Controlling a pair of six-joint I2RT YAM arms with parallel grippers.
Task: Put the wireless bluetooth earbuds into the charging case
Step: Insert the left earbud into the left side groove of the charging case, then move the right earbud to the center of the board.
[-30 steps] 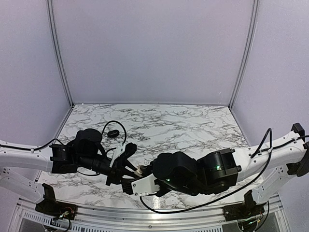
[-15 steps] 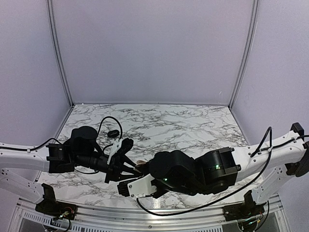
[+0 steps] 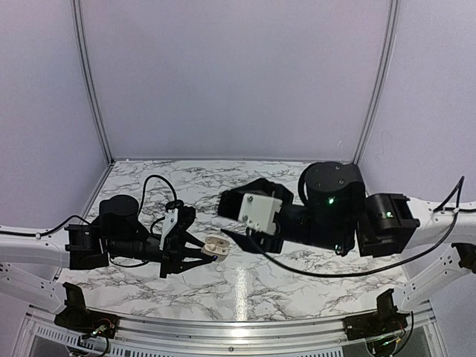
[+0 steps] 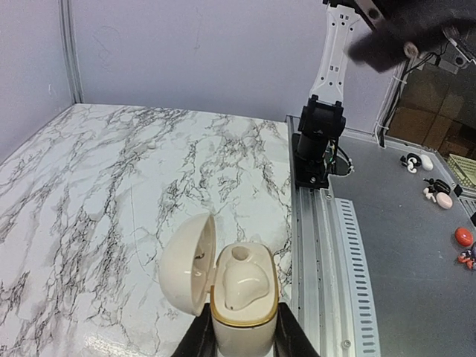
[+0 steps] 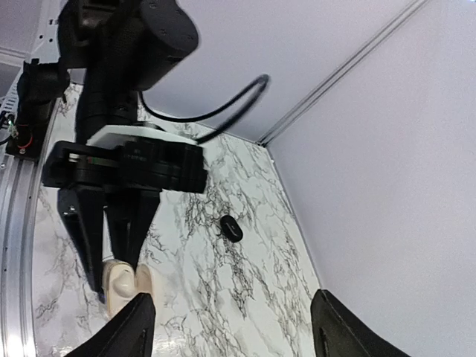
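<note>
The charging case [image 4: 242, 286] is cream-white and stands with its lid [image 4: 187, 262] swung open to the left. My left gripper [image 4: 242, 338] is shut on its base, well above the marble near the front edge. Inside, a cream moulded shape and a round hole show. From above, the case [image 3: 217, 244] sits at the tip of the left gripper [image 3: 204, 251]. One black oval object lies on the table behind the left gripper, also seen from above. My right gripper [image 5: 234, 327] is open and empty. It hangs raised to the right of the case [image 5: 123, 286].
An aluminium rail [image 4: 320, 245] runs along the table's near edge, with an arm base mount [image 4: 316, 141] on it. Pale walls close the back and sides. The right gripper [image 3: 229, 218] hangs over mid-table. A black cable [image 3: 156, 186] loops over the left arm.
The right gripper has opened, lifted and drawn back to the right, away from the case. The left gripper, still holding the case, has risen slightly.
</note>
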